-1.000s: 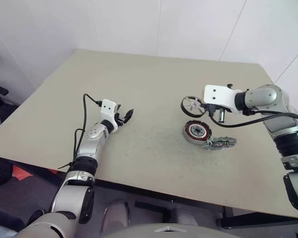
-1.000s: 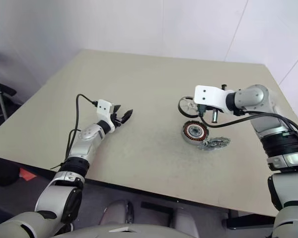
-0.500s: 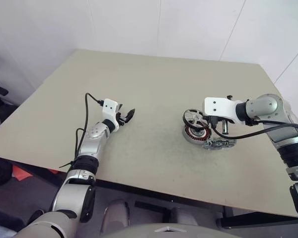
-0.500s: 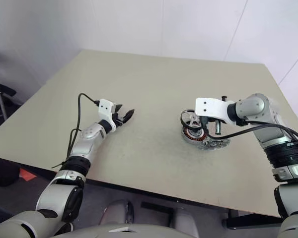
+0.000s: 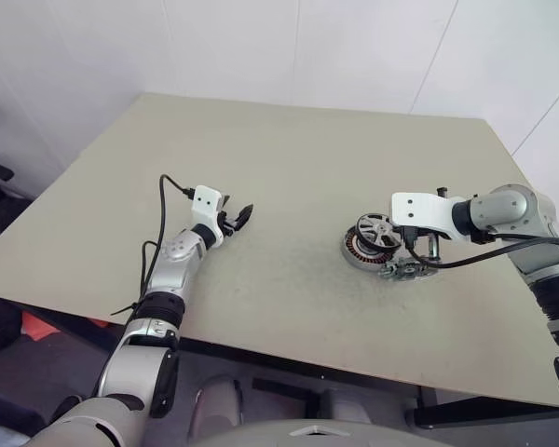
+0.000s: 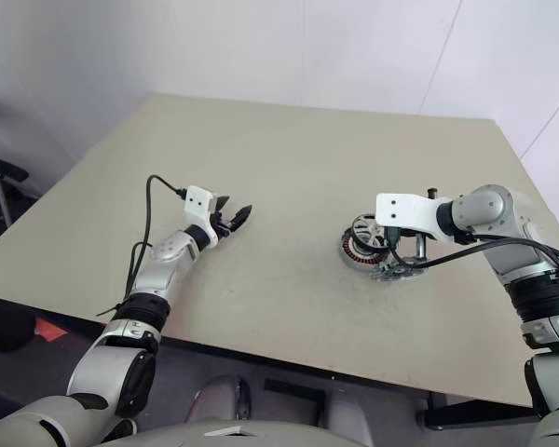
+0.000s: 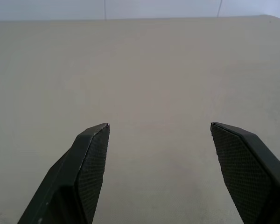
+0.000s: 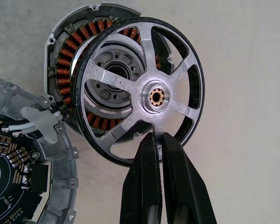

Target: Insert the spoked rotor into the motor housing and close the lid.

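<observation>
The spoked rotor [image 8: 156, 98], a silver wheel with a black rim, hangs tilted just over the motor housing [image 8: 70, 56], whose ring of copper windings shows behind it. My right gripper [image 8: 157, 136] is shut on one of the rotor's spokes near the rim. The lid [image 8: 18, 163], with a circuit board inside, lies open at a tilt beside the housing. In the head view the rotor [image 5: 376, 232] overlaps the housing [image 5: 356, 251], with the lid [image 5: 412, 270] to its right. My left gripper [image 5: 239, 216] is open with nothing between its fingers, well to the left and low over the table.
The beige table [image 5: 289, 140] is bare around the motor parts. White walls stand behind its far edge. A black cable [image 5: 160, 214] runs along my left forearm.
My right gripper has come down and slightly back with the rotor, from above and behind the housing to right over it. The left arm has not moved.
</observation>
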`<move>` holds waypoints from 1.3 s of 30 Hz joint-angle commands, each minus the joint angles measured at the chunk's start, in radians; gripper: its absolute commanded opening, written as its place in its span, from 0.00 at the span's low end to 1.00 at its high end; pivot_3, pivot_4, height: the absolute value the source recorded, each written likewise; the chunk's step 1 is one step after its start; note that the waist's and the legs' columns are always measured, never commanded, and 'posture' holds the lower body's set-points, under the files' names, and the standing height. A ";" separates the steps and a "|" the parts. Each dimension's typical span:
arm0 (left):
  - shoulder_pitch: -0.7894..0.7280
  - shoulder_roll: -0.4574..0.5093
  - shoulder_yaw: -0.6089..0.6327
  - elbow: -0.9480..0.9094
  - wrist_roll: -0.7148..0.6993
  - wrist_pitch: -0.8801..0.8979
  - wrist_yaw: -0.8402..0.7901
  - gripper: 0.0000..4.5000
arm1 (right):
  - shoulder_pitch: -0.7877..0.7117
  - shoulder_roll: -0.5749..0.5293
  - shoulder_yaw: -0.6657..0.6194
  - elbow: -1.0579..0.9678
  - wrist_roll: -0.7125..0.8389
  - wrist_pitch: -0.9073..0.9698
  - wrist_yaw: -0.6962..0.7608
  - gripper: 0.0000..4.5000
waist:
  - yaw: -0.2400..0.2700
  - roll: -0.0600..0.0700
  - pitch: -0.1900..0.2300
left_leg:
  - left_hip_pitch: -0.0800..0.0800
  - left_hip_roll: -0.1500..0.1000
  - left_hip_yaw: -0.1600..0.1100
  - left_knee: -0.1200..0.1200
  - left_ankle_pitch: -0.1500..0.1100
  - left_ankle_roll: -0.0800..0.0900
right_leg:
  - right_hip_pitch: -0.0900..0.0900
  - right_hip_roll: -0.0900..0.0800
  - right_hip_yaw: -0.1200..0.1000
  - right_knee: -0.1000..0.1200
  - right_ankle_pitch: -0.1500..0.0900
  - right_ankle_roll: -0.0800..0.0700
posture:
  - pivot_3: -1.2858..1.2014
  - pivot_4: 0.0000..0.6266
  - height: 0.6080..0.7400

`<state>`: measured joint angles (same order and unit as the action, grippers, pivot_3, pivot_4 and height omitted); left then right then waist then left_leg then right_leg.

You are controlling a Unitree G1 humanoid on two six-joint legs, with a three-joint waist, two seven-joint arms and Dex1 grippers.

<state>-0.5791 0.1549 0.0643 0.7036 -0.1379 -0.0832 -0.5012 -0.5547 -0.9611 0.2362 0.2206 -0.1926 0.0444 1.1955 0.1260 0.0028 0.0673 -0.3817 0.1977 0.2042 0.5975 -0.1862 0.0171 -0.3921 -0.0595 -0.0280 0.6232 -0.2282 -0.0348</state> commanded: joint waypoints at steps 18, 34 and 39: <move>-0.019 0.007 0.000 -0.004 0.001 -0.024 -0.005 0.82 | 0.000 0.008 -0.034 -0.083 0.022 0.036 -0.010 0.01 | -0.002 0.000 0.000 | 0.000 0.000 0.000 0.000 0.000 0.000 | 0.000 0.000 0.000 0.000 0.000 0.000 | 0.52 0.00 1.00; -0.014 0.009 -0.007 0.000 0.006 -0.028 -0.007 0.82 | -0.010 0.006 -0.052 -0.137 0.042 0.057 -0.013 0.01 | 0.000 0.000 0.000 | 0.000 0.000 0.000 0.001 0.000 0.000 | 0.001 0.000 0.000 0.000 0.000 0.000 | 0.52 0.00 1.00; -0.013 0.009 -0.008 -0.001 0.005 -0.027 -0.007 0.82 | -0.003 0.005 -0.042 -0.119 0.036 0.051 -0.018 0.01 | 0.000 0.000 0.000 | 0.000 0.000 0.000 0.000 0.000 0.000 | 0.001 0.000 0.000 0.000 0.000 0.000 | 0.52 0.00 1.00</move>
<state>-0.5791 0.1586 0.0565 0.7134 -0.1331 -0.0889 -0.5014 -0.5370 -0.9472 0.2304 0.1162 -0.1673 0.0998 1.1917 0.1264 0.0029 0.0673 -0.3813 0.1978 0.2041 0.5980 -0.1862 0.0172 -0.3915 -0.0595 -0.0280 0.6234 -0.2282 -0.0348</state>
